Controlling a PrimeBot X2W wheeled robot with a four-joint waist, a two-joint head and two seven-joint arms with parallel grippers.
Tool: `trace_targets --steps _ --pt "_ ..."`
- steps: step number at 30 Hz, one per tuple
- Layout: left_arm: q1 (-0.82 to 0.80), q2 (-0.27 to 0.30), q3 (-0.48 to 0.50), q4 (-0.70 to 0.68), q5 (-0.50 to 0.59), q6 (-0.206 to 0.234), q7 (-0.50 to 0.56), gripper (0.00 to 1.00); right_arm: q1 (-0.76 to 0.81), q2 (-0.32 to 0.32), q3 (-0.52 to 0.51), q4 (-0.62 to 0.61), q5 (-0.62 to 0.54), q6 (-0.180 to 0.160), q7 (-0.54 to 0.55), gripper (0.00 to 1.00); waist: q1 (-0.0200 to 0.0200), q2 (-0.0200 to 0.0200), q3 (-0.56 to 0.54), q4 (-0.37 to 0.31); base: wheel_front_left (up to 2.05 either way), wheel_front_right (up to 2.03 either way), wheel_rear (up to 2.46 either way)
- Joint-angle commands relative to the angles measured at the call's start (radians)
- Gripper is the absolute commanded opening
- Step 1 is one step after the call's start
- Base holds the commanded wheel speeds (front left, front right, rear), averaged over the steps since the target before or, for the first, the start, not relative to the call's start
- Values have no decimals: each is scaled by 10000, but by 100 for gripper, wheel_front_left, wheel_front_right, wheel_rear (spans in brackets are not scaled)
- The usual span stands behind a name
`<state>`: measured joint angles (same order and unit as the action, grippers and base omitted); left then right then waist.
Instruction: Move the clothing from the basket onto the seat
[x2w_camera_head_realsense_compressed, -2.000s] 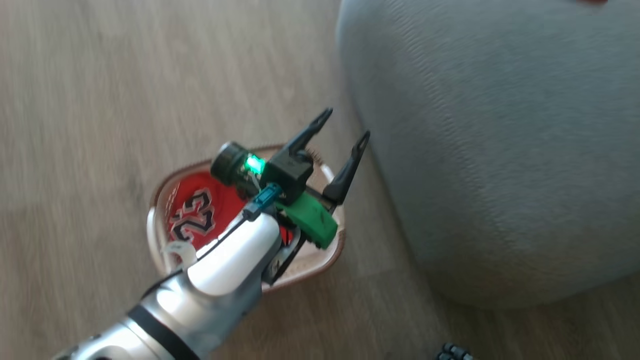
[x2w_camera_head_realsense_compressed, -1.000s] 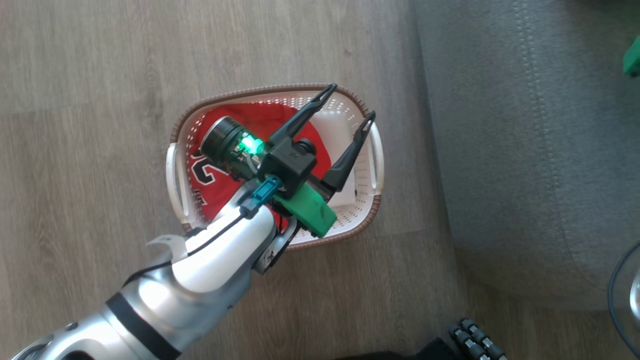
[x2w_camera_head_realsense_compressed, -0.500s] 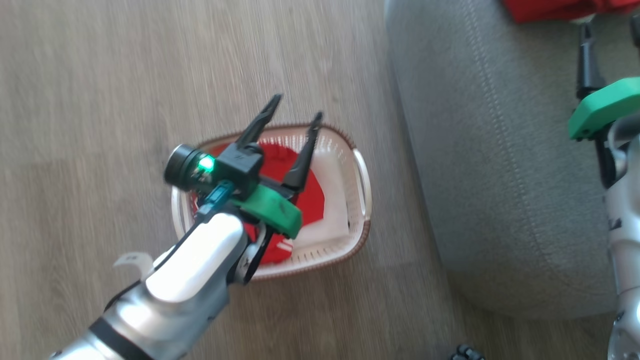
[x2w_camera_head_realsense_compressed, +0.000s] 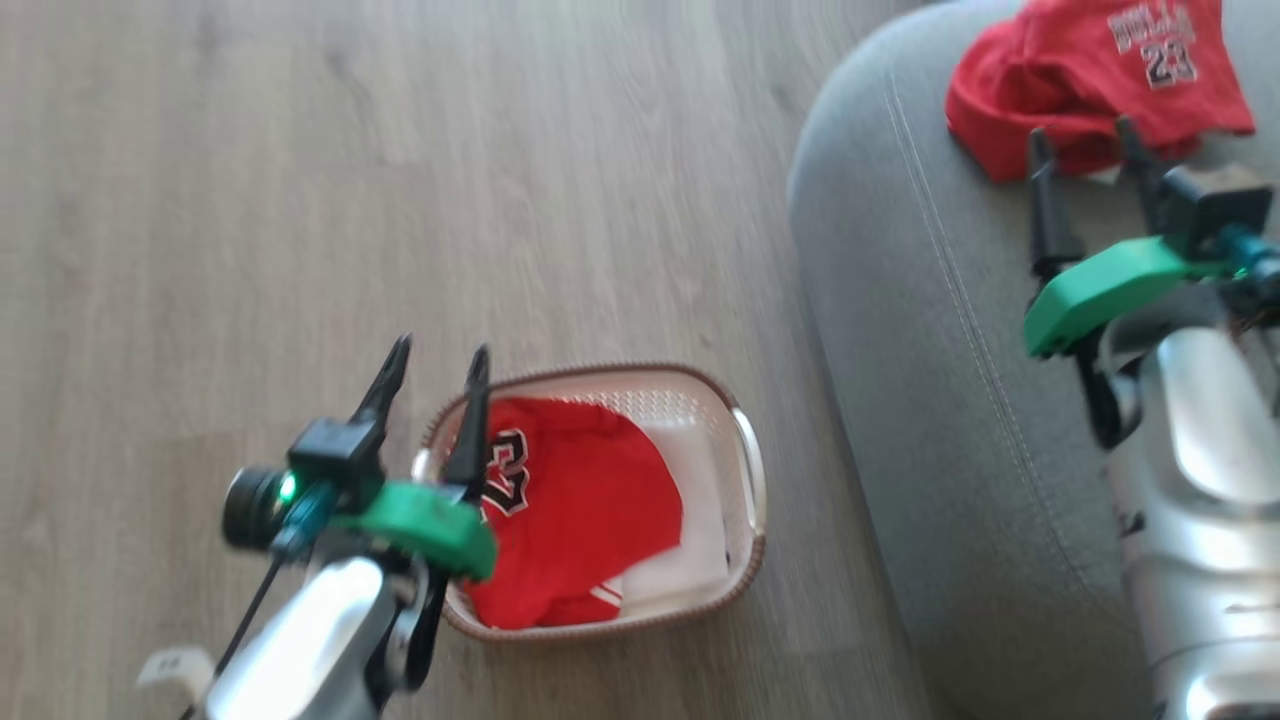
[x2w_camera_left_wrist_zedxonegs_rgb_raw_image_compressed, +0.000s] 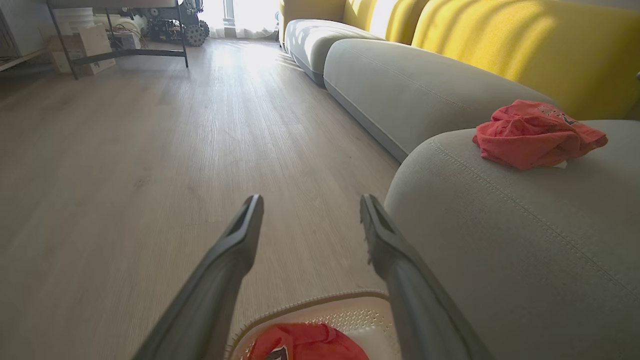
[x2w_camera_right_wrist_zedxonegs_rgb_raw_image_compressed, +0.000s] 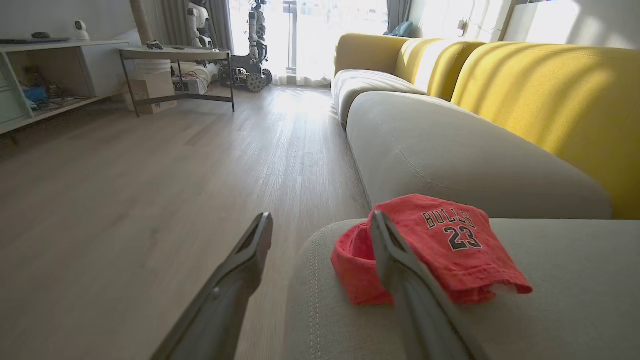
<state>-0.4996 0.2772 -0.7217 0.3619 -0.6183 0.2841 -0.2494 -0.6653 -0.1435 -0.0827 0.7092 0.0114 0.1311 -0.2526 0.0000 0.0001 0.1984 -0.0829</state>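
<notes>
BULLS jersey (x2w_camera_head_realsense_compressed: 1090, 60) on seat (x2w_camera_head_realsense_compressed: 930, 400); 23 jersey (x2w_camera_head_realsense_compressed: 590, 520) in basket (x2w_camera_head_realsense_compressed: 752, 470). Left gripper (x2w_camera_head_realsense_compressed: 440, 350) above basket edge, right gripper (x2w_camera_head_realsense_compressed: 1083, 130) beside BULLS jersey, jaws spread, empty.

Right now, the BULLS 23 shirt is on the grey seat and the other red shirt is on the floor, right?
Not on the floor: the head view shows the other red shirt lying in the basket. The BULLS 23 shirt is on the grey seat, as you said.

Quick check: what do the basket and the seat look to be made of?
The basket looks like moulded cream plastic, matte, with perforated walls and a brown woven-look rim. The seat looks like grey fabric upholstery, soft and matte, with a double-stitched seam.
</notes>
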Motion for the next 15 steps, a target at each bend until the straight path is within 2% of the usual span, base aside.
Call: trace_targets --steps 1,8,15 --pt "83 379 500 -365 100 68 -121 100 59 187 240 -447 104 -4 -91 100 0 -1 -480 361 0 0 0" --pt "1704 689 1567 -874 218 252 -122 100 1142 731 696 -1252 242 -4 -91 100 0 -1 -1262 782 0 0 0" --pt "3302 762 2571 -1488 373 425 -123 100 2688 922 1053 -2268 658 -4 -91 100 0 -1 -1897 1022 0 0 0"
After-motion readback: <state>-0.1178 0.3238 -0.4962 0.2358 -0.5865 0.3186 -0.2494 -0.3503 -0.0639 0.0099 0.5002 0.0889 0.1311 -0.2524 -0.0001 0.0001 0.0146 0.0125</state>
